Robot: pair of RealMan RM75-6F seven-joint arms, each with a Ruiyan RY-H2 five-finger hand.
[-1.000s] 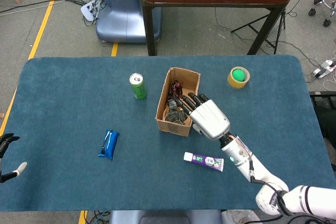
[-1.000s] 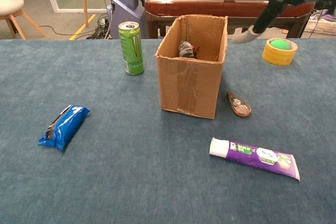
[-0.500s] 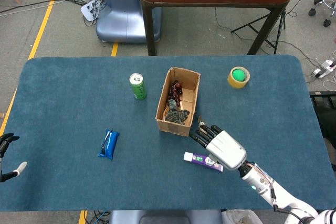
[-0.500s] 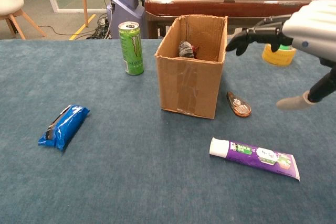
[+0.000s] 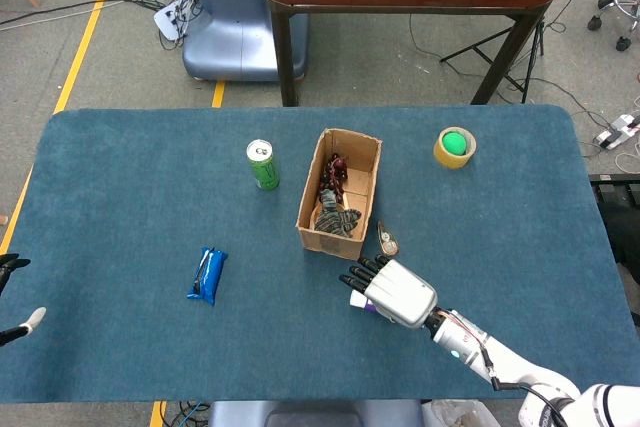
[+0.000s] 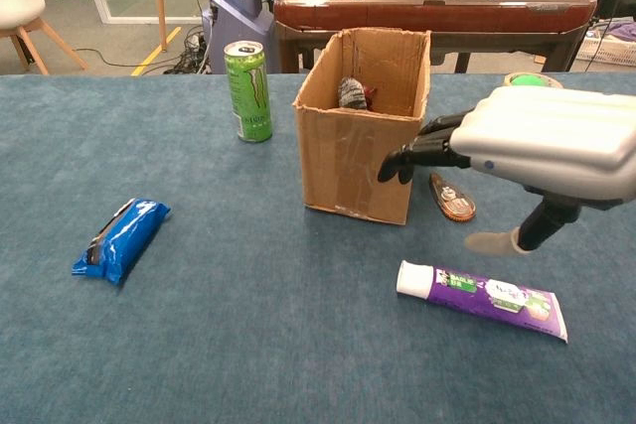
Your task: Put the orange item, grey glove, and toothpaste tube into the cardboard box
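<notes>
The open-topped brown cardboard box (image 5: pixel 340 193) stands at the middle of the blue felt-covered table (image 5: pixel 120 197), its mouth up so items can be dropped in from above; the knitted grey glove (image 5: pixel 336 217) and a dark reddish item (image 5: pixel 336 169) already lie inside, so 2 of the 3 pieces appear to be in. The white-and-purple toothpaste tube (image 6: pixel 482 287) lies flat on the felt at 5 o'clock from the box, cap end toward the box, seemingly the last piece to collect. The robot's right hand (image 6: pixel 542 144) hovers palm-down over the tube, dark fingers (image 6: pixel 417 156) spread and reaching toward the box wall, pale thumb (image 6: pixel 494 241) hanging below just above the tube, holding nothing; the forearm runs back toward 5 o'clock, low over the table. In the head view this hand covers most of the tube. A small brown oval object (image 6: pixel 452 198) rests just beside the box at 3 o'clock. The left hand (image 5: pixel 12 299) waits at the table's 8 o'clock edge, fingers apart, empty. A green drinks can (image 5: pixel 262 164), a blue snack packet (image 5: pixel 207 275) and a yellow tape roll (image 5: pixel 454 147) stand well apart
</notes>
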